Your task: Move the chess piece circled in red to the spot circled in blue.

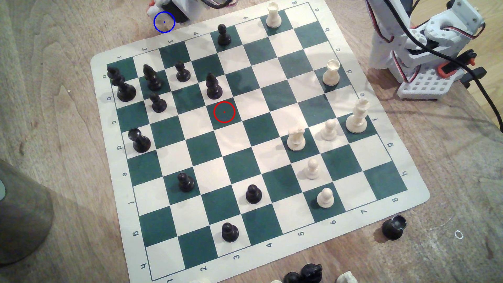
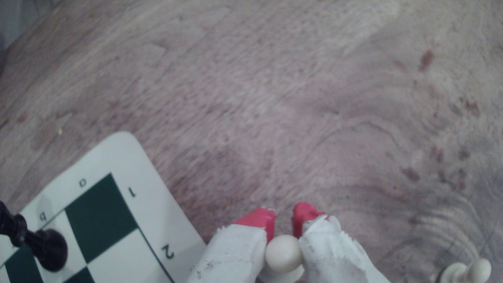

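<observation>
In the exterior view, going from the exterior view's left, the blue ring (image 1: 164, 22) sits on the bare wooden table (image 1: 54, 108), just past the far corner of the chess board (image 1: 413, 190). Part of the robot arm (image 1: 174, 8) is right beside the ring, at the top edge. Black chess pieces (image 1: 125, 87) stand along the exterior view's left part of the board. Near the middle, the red ring (image 1: 224, 111) marks a green square with nothing standing on it. Further to the exterior view's right stand the cream pieces, like a tall rook (image 1: 331, 73). The arm's white base (image 1: 424, 49) sits off the board on that side.

In the wrist view, the gripper (image 2: 283, 219) is pinching the small cream pawn (image 2: 284, 254). Its two red-tipped fingers (image 2: 258, 219), wrapped in white cloth, press on both sides of the pawn's round head. The head faces the camera and the base lies behind it, so the pawn's long line runs away from the camera, toward the wood. The board's corner (image 2: 125, 152) is near, with a black piece (image 2: 40, 247) on it.
</observation>
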{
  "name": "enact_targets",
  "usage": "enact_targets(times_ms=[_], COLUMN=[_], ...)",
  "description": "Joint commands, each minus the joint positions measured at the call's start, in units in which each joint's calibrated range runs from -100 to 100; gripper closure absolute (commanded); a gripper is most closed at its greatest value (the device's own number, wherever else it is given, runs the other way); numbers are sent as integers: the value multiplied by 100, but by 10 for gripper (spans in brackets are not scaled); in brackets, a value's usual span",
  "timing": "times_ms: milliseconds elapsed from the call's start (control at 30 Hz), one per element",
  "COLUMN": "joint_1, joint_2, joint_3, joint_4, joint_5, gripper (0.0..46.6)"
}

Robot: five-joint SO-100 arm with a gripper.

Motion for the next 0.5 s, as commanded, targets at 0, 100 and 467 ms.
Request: enact_targets(times_ms=[0, 100, 467], joint_1=[30, 14, -2], joint_2=[-29, 64, 141], joint_3=[-436, -445, -517], joint_4=[-146, -179, -155], joint_5=[24, 24, 15], gripper=[460, 460, 351])
